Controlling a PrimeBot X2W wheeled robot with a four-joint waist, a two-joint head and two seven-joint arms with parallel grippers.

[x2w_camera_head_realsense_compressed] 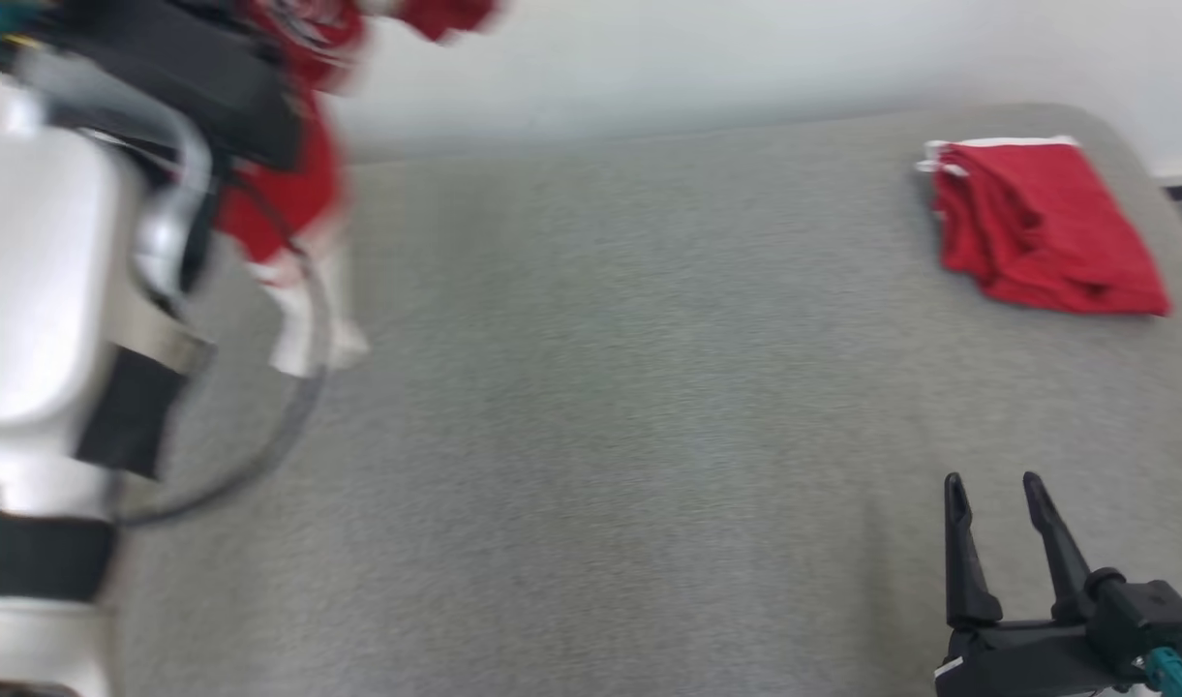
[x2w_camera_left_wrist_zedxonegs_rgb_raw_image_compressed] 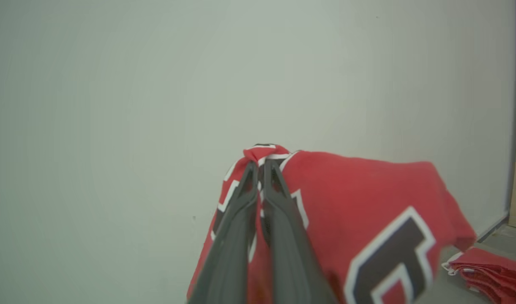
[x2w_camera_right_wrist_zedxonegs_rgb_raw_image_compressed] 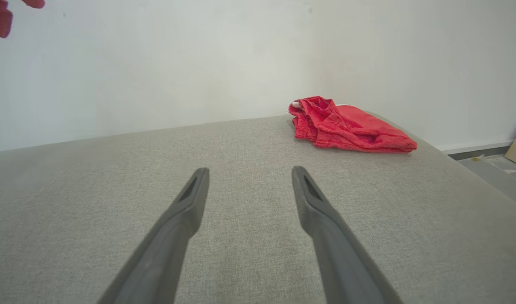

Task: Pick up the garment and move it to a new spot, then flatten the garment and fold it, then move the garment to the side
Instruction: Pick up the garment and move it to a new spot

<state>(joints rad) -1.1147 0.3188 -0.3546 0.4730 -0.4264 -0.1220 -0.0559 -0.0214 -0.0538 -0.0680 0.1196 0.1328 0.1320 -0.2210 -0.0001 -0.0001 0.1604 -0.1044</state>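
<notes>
- Hanging from the left gripper (x2w_camera_left_wrist_zedxonegs_rgb_raw_image_compressed: 260,166), the red garment (x2w_camera_left_wrist_zedxonegs_rgb_raw_image_compressed: 359,194) with black-and-white lettering droops away below the fingertips, held up in front of the pale wall (x2w_camera_left_wrist_zedxonegs_rgb_raw_image_compressed: 114,84).
- The left gripper's two dark fingers are pressed together, pinching a bunched bit of the garment's white-trimmed edge at their tips.
- In the head view all this is blurred at the upper left, beside the pale left forearm (x2w_camera_head_realsense_compressed: 48,290). I cannot tell whether the garment's lowest end touches the grey padded surface (x2w_camera_head_realsense_compressed: 600,407).
- The right gripper (x2w_camera_head_realsense_compressed: 994,484) sits at the lower right, over the grey surface, its fingers spread apart with nothing between them.
- A second red cloth (x2w_camera_head_realsense_compressed: 1045,227), folded, lies near the surface's far right corner, well apart from both grippers.
</notes>
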